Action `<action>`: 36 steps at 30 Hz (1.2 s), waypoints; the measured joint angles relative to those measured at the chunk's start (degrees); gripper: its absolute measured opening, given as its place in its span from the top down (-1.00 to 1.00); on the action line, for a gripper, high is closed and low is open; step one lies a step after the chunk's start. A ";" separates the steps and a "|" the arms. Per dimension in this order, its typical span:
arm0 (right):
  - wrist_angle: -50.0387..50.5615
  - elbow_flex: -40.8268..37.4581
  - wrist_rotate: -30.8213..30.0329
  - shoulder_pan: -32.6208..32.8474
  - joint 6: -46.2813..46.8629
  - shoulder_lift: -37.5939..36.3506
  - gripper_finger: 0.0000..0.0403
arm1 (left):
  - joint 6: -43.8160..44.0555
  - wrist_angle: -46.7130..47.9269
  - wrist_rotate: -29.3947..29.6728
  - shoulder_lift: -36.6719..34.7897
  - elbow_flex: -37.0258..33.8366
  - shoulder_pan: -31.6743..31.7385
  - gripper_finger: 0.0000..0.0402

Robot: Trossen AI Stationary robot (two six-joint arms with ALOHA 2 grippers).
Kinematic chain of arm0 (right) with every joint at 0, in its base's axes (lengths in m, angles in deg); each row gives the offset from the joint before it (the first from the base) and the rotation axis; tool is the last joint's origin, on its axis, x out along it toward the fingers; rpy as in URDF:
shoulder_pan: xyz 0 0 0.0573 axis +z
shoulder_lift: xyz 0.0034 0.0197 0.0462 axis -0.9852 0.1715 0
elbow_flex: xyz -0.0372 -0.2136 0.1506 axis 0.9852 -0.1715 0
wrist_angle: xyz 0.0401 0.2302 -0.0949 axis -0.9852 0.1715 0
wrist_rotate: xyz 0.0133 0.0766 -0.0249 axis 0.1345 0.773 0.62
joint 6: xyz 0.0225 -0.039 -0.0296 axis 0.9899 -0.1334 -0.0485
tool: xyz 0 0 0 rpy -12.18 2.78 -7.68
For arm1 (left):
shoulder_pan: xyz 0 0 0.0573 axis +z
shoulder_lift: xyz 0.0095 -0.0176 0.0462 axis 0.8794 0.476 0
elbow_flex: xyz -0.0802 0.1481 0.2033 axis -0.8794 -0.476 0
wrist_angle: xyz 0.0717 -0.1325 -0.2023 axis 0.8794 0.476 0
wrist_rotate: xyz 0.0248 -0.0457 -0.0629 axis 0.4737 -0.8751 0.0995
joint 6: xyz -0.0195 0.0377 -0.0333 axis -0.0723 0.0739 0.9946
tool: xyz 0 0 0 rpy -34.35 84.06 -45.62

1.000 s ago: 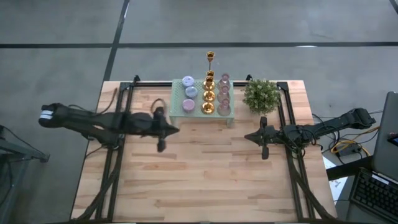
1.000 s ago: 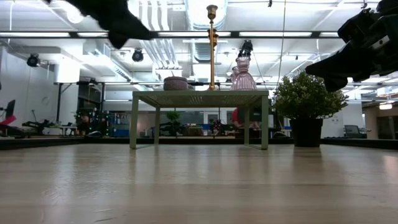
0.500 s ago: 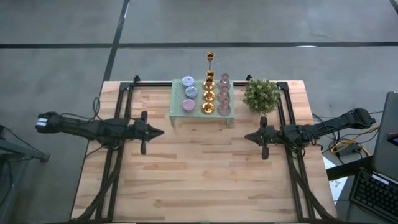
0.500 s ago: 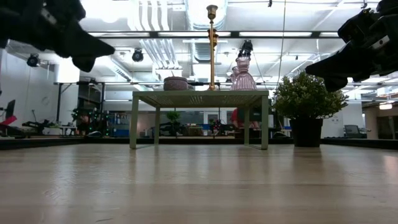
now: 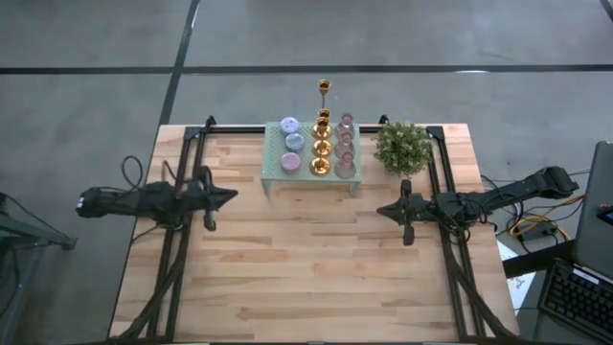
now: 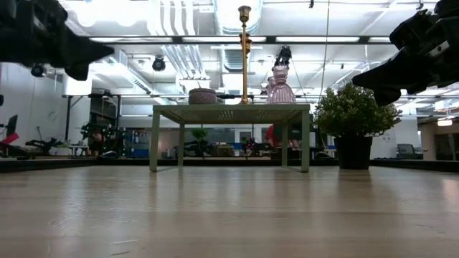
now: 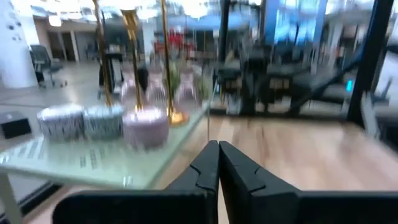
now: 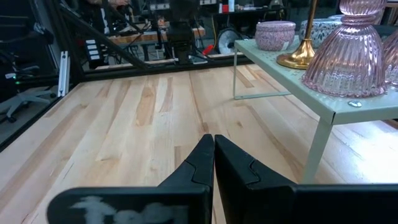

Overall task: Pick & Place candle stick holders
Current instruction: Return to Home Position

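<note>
Gold metal, pink glass and squat pastel candle stick holders (image 5: 321, 146) stand in rows on the mint-green perforated stand (image 5: 273, 171) at the wooden desk (image 5: 316, 278) rear. The left claw (image 5: 226, 195), fingers together and empty, has drawn back leftward. The right claw (image 5: 385, 210), likewise together, is unmoved.

You see the candle stick holders (image 5: 321, 144) lined in three rows on the green stand (image 5: 273, 165) at the tabletop's (image 5: 306, 278) far edge, the plant (image 5: 402, 146) just beside it, and your left tool (image 5: 228, 195) and right tool (image 5: 383, 210) held clear off its near corners.
</note>
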 joint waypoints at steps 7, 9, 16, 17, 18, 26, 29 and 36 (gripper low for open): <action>0.04 0.02 0.02 0.02 0.00 0.04 0.96 | -2.56 5.36 0.36 0.04 0.70 0.00 0.93; 0.04 0.01 0.02 0.00 0.00 0.00 0.96 | -2.56 4.84 0.65 0.02 0.65 0.00 0.93; 0.08 0.00 0.02 0.02 0.00 -0.02 0.96 | -2.19 4.05 0.29 0.01 -0.94 -0.02 0.93; 0.08 0.00 0.01 0.01 0.00 -0.02 0.96 | -2.44 4.08 0.31 0.02 -1.47 -0.02 0.93; 0.06 0.00 0.01 0.01 0.00 -0.02 0.96 | -2.60 4.41 0.28 0.02 -2.24 -0.02 0.93; 0.04 0.00 0.00 0.00 0.00 -0.02 0.96 | -2.05 -0.04 -0.46 1.07 -3.55 -0.02 0.93; 0.03 0.00 0.02 0.00 0.00 -0.02 0.96 | -1.90 -0.08 -0.57 1.74 -3.59 -0.02 0.93; 0.01 0.00 0.00 0.04 0.00 -0.67 0.96 | -1.79 -0.02 -0.59 2.10 -3.61 -0.02 0.93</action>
